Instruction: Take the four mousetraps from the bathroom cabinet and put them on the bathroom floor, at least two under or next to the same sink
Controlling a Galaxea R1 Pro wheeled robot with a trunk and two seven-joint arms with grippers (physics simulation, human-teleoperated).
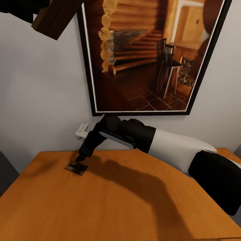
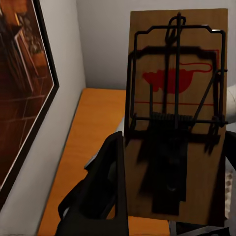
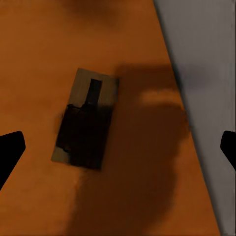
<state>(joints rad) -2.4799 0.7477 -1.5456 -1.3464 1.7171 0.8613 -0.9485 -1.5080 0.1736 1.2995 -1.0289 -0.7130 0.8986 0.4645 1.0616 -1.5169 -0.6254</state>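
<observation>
I see one mousetrap (image 1: 76,167) lying flat on the cabinet (image 1: 110,201) top, near its back edge by the grey wall (image 1: 36,100). My right gripper (image 1: 80,157) hangs just above it, its dark fingertips (image 3: 10,152) spread wide to either side of the trap with nothing between them. A second mousetrap (image 2: 179,128) stands upright, pinched in my left gripper (image 2: 147,196), with one black finger (image 2: 105,191) pressed against its wooden edge. A framed picture (image 1: 147,57) hangs behind
</observation>
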